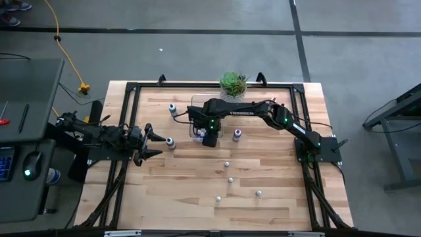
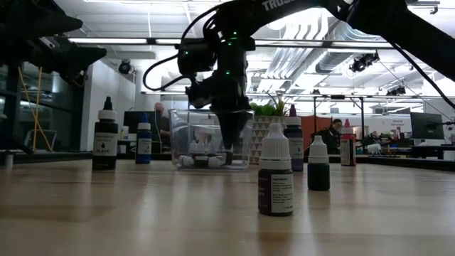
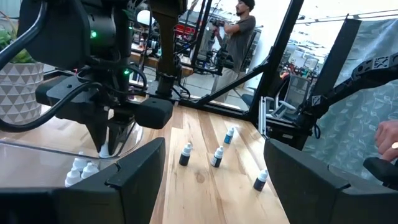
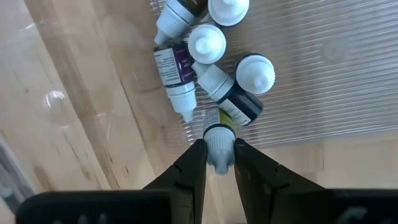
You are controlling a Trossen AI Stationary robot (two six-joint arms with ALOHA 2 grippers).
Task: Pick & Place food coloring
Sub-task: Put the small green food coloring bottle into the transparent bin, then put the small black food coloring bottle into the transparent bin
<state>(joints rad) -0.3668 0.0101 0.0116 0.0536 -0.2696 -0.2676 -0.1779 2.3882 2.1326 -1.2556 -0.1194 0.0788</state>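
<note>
Small food coloring bottles stand scattered on the wooden table: one (image 1: 170,141) just off my left gripper, one (image 1: 172,108) left of the bin, one (image 1: 237,134) right of it, several (image 1: 230,180) nearer the front. More bottles (image 4: 180,74) lie on the floor of the clear bin (image 1: 197,113). My right gripper (image 1: 209,138) reaches down into the bin and is shut on one bottle (image 4: 219,134). My left gripper (image 1: 156,141) waits open at the table's left side. My right gripper (image 4: 219,149) pinches a food coloring bottle by its white cap and neck (image 4: 219,158) between the two fingers. It comes from above, pointing down into the bin. The bottle hangs upright below the fingers; I cannot tell whether its bottom touches the bin floor.
A green succulent in a white pot (image 1: 233,84) stands just behind the bin. A black frame rail (image 1: 210,84) runs round the table top. In the low view, bottles (image 2: 276,171) (image 2: 105,135) stand in front of the bin (image 2: 186,135). People show in the room beyond.
</note>
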